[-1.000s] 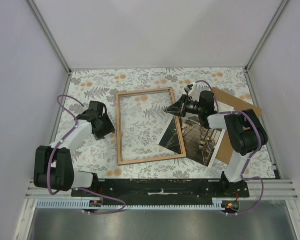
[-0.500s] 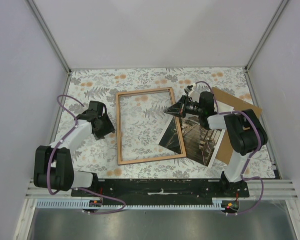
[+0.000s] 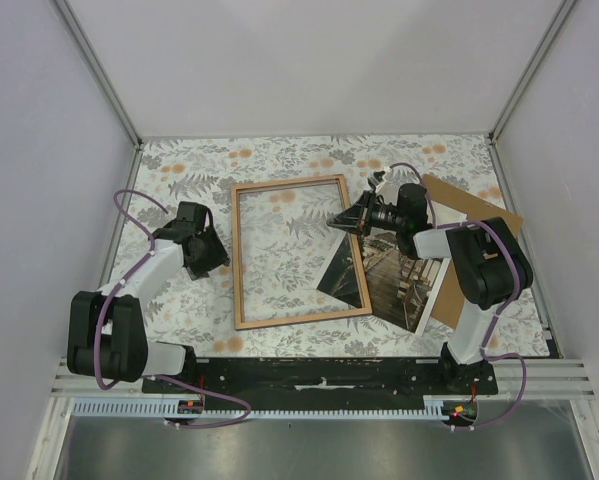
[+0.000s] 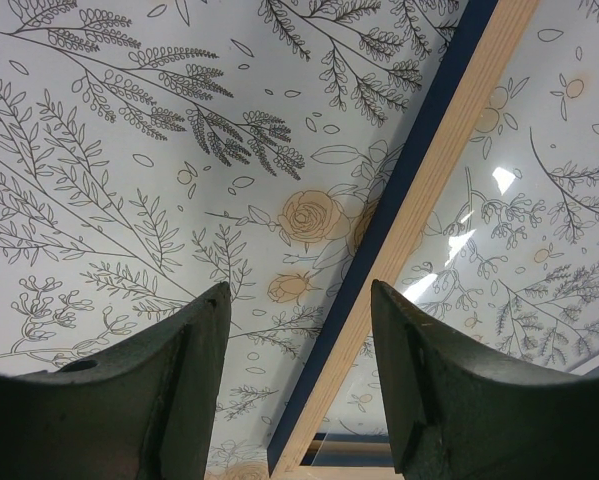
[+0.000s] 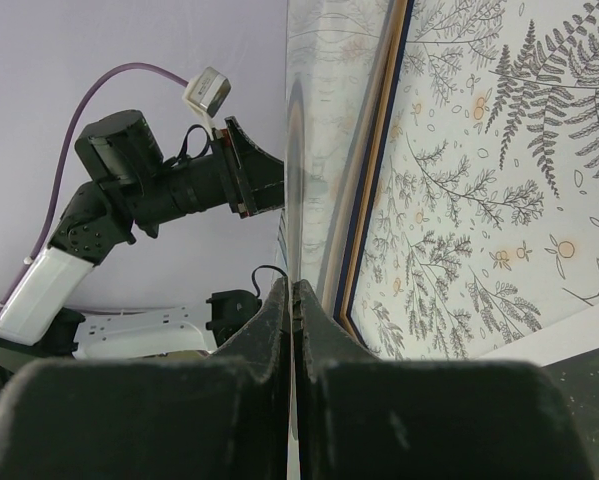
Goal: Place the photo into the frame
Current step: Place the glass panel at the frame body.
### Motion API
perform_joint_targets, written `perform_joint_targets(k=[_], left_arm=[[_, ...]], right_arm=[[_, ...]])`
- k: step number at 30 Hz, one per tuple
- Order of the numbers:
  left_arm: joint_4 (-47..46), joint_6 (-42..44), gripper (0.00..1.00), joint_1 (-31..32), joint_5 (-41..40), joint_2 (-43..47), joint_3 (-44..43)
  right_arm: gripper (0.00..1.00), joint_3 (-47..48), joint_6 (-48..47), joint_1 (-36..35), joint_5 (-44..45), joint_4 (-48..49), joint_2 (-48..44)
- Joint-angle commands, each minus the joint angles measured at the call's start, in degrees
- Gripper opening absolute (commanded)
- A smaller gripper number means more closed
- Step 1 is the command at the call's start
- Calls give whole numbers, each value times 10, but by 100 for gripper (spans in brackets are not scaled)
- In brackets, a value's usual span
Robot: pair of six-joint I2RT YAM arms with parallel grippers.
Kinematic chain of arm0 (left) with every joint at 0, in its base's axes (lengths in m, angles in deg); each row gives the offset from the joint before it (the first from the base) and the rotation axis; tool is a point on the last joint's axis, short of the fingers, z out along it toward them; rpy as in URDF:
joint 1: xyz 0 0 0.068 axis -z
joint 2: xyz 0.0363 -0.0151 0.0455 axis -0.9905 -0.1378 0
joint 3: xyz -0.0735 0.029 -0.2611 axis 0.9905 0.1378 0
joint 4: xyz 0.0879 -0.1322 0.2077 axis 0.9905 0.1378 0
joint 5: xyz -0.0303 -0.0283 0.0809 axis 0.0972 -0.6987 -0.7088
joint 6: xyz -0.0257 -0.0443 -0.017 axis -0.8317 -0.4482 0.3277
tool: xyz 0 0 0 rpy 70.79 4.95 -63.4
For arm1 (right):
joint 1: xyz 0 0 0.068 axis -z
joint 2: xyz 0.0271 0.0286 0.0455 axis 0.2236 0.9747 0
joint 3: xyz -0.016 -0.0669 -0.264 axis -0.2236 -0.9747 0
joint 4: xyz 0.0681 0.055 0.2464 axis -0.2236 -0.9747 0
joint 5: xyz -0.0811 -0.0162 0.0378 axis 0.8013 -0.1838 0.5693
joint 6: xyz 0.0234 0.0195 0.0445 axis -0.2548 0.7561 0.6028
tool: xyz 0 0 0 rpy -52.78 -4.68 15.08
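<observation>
The thin wooden, blue-edged frame [image 3: 236,255] is laid on floral cloth [image 3: 179,180], overlapping the sepia photo [image 3: 394,275]. The left claw [image 3: 219,262] is held half-open over its left rim; the right claw [image 3: 339,219] is pinched shut at its right rim.

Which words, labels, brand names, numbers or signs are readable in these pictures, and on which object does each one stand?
There are none to read.
The photo shows only a pier scene, the frame rim is plain, and the tablecloth carries only flowers and leaves.
</observation>
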Motion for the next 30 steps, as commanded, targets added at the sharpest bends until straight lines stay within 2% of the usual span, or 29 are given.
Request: perform_joint_targets(k=[1,24,30], left_arm=[[-13,22,64,-4,6,-2,1],[-14,23,64,-3,20,-46,9],[-17,19,64,-3,24,-31,15]], right_arm=[[0,18,-7,1,-14,40,13],[0,31,-12,1,-15,47,31],[0,31,-5,1,-17,60,39]])
